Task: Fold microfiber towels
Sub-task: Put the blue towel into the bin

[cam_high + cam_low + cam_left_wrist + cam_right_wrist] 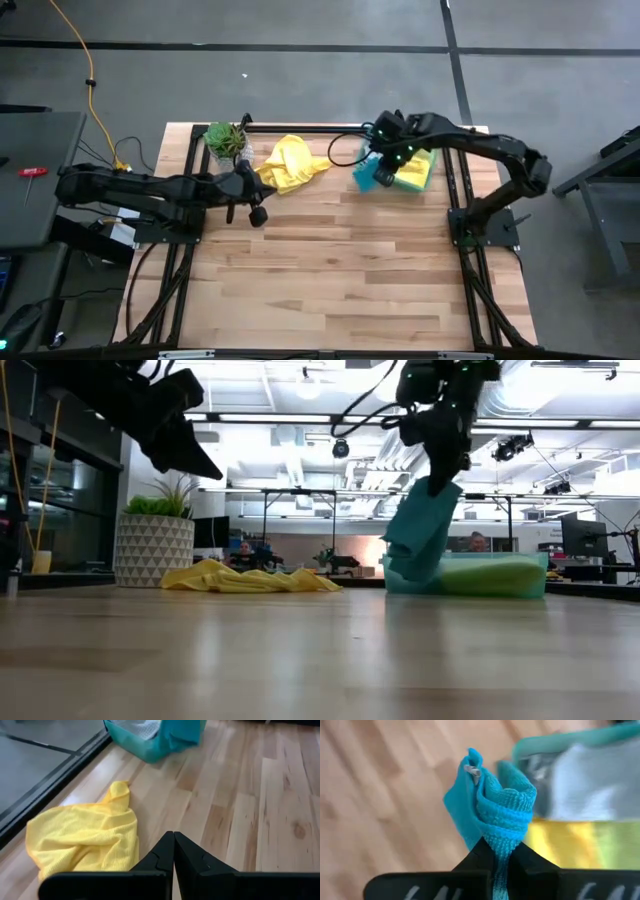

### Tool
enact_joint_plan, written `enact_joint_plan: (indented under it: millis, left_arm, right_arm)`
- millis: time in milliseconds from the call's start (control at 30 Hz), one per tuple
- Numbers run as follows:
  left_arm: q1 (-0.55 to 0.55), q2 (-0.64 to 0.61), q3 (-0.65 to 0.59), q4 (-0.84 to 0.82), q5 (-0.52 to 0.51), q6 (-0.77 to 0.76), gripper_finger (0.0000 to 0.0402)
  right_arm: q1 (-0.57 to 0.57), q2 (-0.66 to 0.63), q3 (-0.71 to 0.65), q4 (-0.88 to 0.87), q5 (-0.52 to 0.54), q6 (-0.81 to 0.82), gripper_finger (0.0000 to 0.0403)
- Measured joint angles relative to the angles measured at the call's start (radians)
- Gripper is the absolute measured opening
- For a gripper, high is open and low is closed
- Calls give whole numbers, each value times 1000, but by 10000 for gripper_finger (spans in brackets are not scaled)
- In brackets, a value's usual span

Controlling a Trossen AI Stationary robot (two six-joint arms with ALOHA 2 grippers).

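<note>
High view: two loose towels. A crumpled yellow towel (290,164) lies near the table's (340,290) far edge beside the plant (226,140). The right gripper (383,165) pinches a nubby teal towel (366,175), hanging over the tray (418,172). The left gripper (254,200) hovers pressed together, near the yellow one. The near planks lie bare.

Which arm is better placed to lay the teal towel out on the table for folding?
Right. The right gripper is shut on the teal towel, lifting it above the green tray. The left gripper is shut and empty, near the yellow towel.
</note>
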Motion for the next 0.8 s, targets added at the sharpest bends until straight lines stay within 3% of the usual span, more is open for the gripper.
enact_joint_plan:
  millis: [267, 433, 800]
  left_arm:
    - [0, 23, 0, 1, 0, -31, 0]
    - [-1, 22, 0, 1, 19, -60, 0]
    - [-1, 22, 0, 1, 26, -60, 0]
  right_arm:
    - [-38, 166, 192, -96, 249, -299, 1]
    - [-77, 271, 257, -135, 308, -321, 0]
    - [-136, 418, 258, -116, 441, -309, 0]
